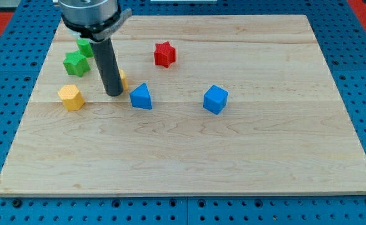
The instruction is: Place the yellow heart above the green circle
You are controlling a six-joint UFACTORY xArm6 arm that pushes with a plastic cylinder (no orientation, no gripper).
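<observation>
My tip rests on the wooden board in its upper-left part. A yellow block, probably the heart, peeks out just right of the rod and is mostly hidden behind it; it looks to be touching the rod. A green block, probably the circle, lies up and to the left of the tip, partly hidden by the arm's body. The yellow block sits lower and to the right of this green block.
A green star lies left of the rod. A yellow hexagon lies left of the tip. A blue triangle sits just right of the tip, a blue cube farther right, and a red star at the upper middle.
</observation>
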